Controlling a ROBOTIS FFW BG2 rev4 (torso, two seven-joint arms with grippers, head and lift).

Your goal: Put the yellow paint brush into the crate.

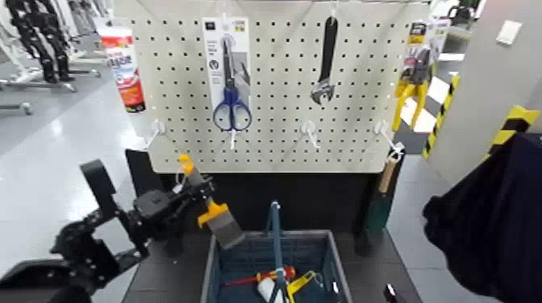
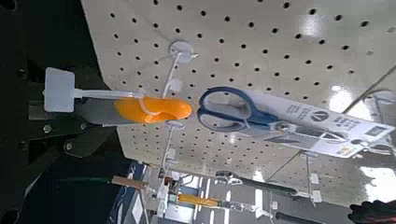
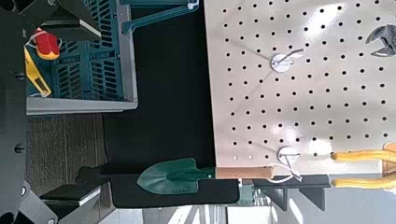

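Observation:
My left gripper (image 1: 196, 193) is shut on the yellow paint brush (image 1: 211, 211) by its slim handle. The brush is tilted, with its orange tip up toward the pegboard. Its yellow ferrule and grey bristles (image 1: 228, 234) hang down just above the back left corner of the crate (image 1: 211, 270). The crate is blue-grey with lattice sides and a blue handle (image 1: 275, 238), and it stands low in front of me. In the left wrist view the orange handle tip (image 2: 154, 110) sticks out of my grip toward the board. The right gripper (image 1: 391, 292) barely shows at the bottom right edge.
The pegboard (image 1: 274, 121) holds blue scissors in a card pack (image 1: 231, 101), a black wrench (image 1: 325, 68), a red and white tube (image 1: 125, 68), a yellow-handled tool pack (image 1: 415, 76) and bare hooks. A green trowel (image 3: 173, 175) hangs low right. Tools lie in the crate. A dark blue shape (image 1: 484, 226) stands at right.

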